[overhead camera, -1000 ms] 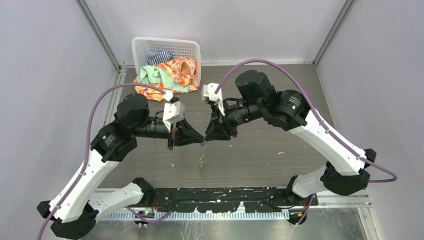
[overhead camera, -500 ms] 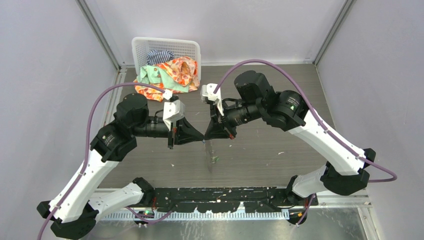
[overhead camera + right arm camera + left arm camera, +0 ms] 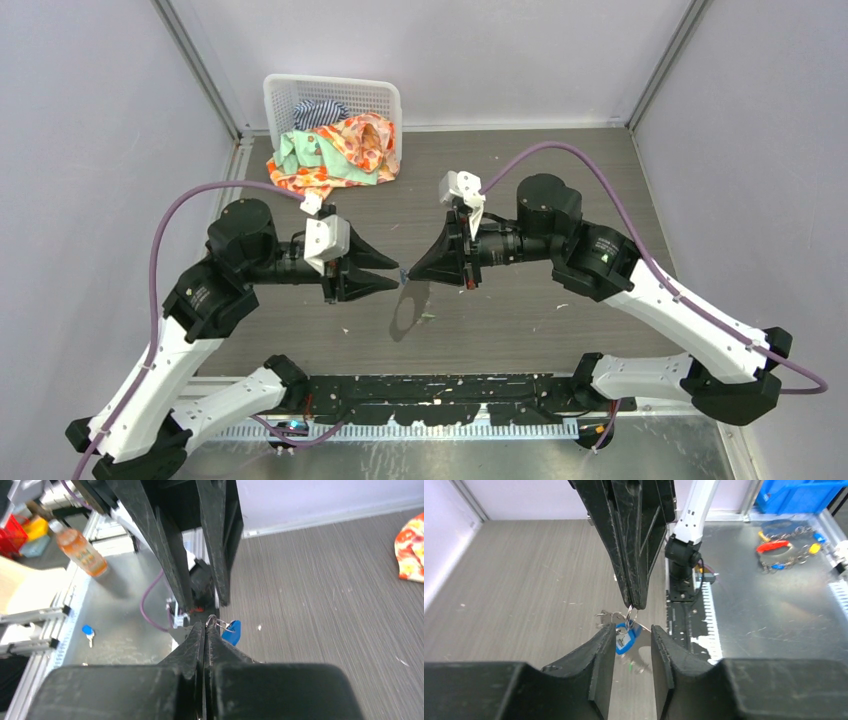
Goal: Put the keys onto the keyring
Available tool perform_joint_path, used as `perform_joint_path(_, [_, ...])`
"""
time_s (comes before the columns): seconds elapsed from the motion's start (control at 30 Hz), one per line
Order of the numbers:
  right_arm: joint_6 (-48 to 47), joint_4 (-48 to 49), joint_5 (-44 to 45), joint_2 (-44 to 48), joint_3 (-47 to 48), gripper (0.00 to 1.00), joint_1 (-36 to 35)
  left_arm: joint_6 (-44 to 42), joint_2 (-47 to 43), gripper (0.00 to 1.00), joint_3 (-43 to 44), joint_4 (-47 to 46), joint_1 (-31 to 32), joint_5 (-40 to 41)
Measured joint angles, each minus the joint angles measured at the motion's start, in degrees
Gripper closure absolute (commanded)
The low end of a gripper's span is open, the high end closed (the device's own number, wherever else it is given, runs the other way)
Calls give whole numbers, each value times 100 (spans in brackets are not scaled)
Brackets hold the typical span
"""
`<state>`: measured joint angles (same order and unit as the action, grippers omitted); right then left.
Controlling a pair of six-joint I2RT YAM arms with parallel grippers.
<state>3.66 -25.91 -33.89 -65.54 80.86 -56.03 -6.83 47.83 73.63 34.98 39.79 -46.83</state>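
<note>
Blue key hangs at the ring; green key unaccounted for.
Top view: over the mid table (image 3: 560,200), the left gripper (image 3: 396,274), jaws spread, faces the right gripper (image 3: 409,276), jaws pressed together. Left wrist: the right pinches the keyring (image 3: 630,613), with the blue key (image 3: 623,634) dangling beneath. Right wrist: same pinch; whether it is properly threaded is unclear, and the green key cannot be made out.

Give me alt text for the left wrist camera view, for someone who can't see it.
A shut black right gripper reaches down from the top, pinching a small silvery ring from which a blue-plastic-headed key dangles above a grey wood-grain table. The open black left gripper fills the bottom edge, the key showing through its gap.
</note>
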Motion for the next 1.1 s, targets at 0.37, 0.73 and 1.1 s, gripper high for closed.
perform_joint_path(0.37, [1034, 1788, -144, 205, -977, 99, 2, -859, -442, 64, -621, -402, 0, 79])
perform_joint_path(0.73, [1467, 2461, -354, 232, -1069, 99, 68, -1917, -872, 65, -717, -245, 0, 52])
perform_joint_path(1.1, [1893, 3053, -398, 232, -1351, 99, 76, -1681, -909, 89, -979, -710, 0, 20])
